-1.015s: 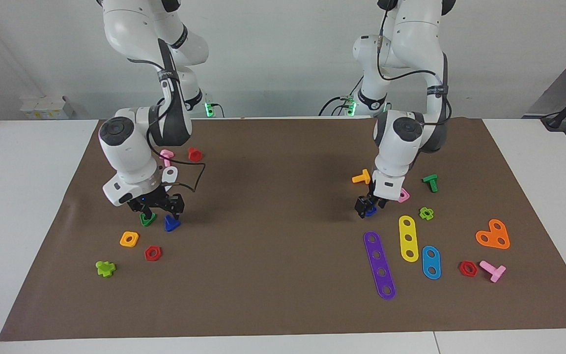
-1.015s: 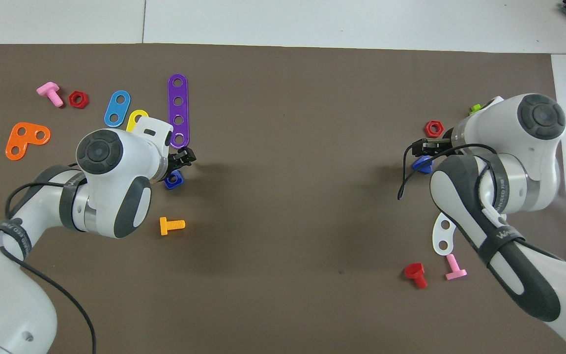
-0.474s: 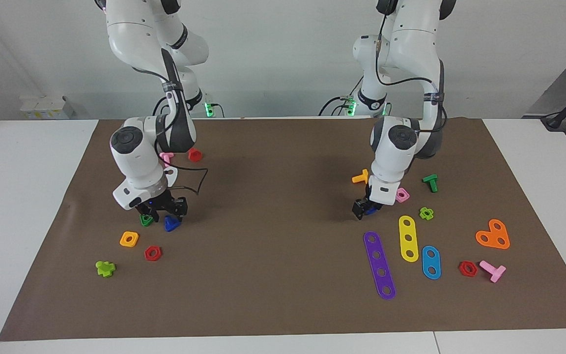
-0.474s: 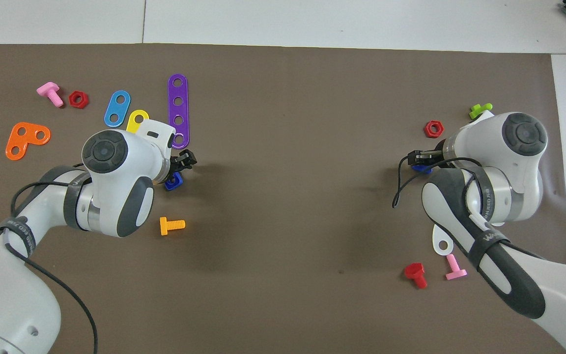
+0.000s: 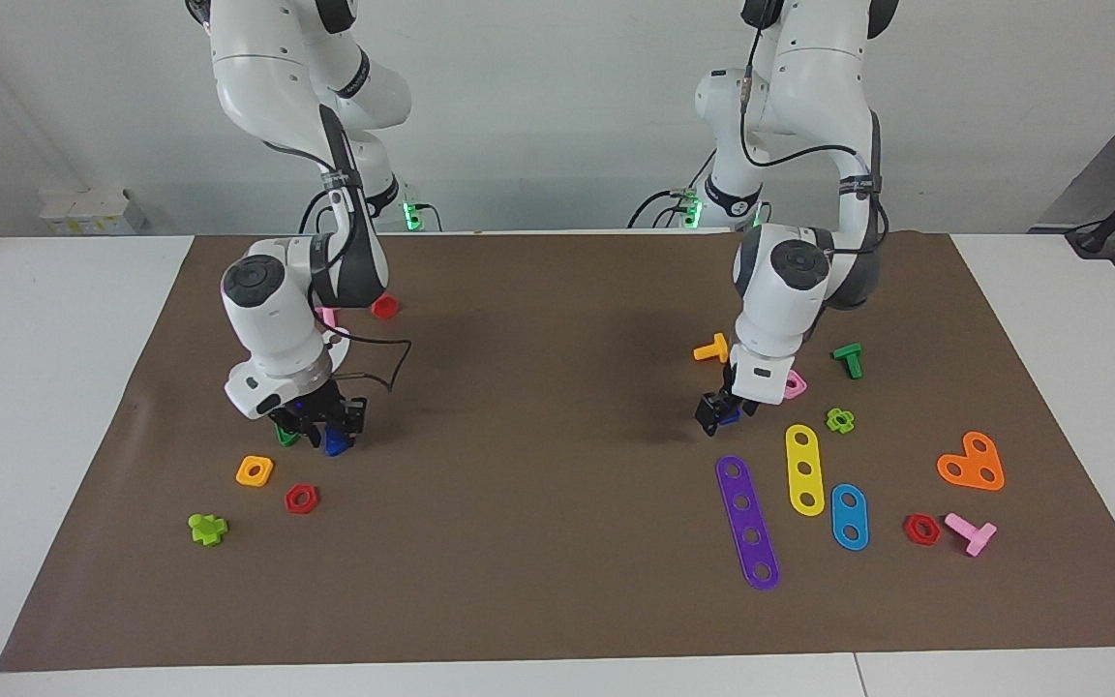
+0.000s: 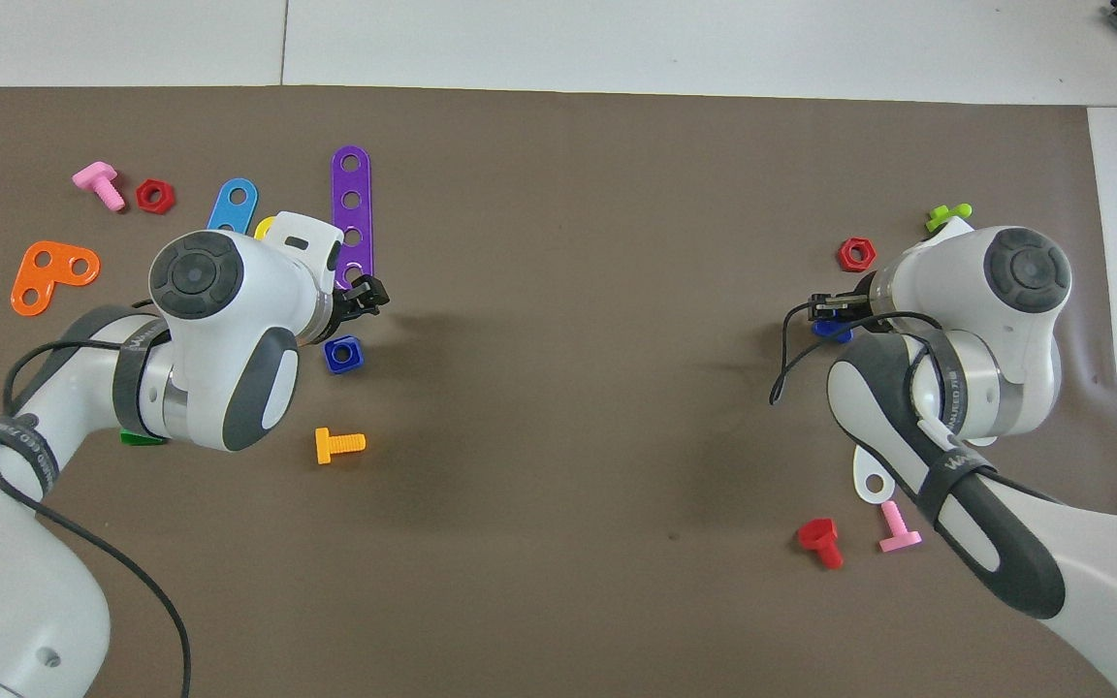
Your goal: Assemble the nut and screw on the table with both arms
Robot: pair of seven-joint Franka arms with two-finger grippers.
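Observation:
The blue screw (image 5: 334, 443) lies on the brown mat (image 5: 538, 387) toward the right arm's end; in the overhead view (image 6: 830, 330) it peeks out under the hand. My right gripper (image 5: 320, 424) is low over it, fingers spread to either side of it. The blue square nut (image 6: 342, 354) lies flat on the mat toward the left arm's end, and a bit of it shows in the facing view (image 5: 731, 417). My left gripper (image 5: 715, 411) hangs just above the mat beside the nut, with the nut lying free.
By the screw lie a green triangular nut (image 5: 284, 437), an orange-yellow square nut (image 5: 255, 470) and a red hex nut (image 5: 301, 499). By the blue nut lie a pink nut (image 5: 794, 386), an orange screw (image 5: 712, 348), and purple (image 5: 747, 523) and yellow (image 5: 804, 469) strips.
My right gripper has come down and closed in over the blue screw. My left arm has shifted a little, so the blue nut now shows whole from overhead.

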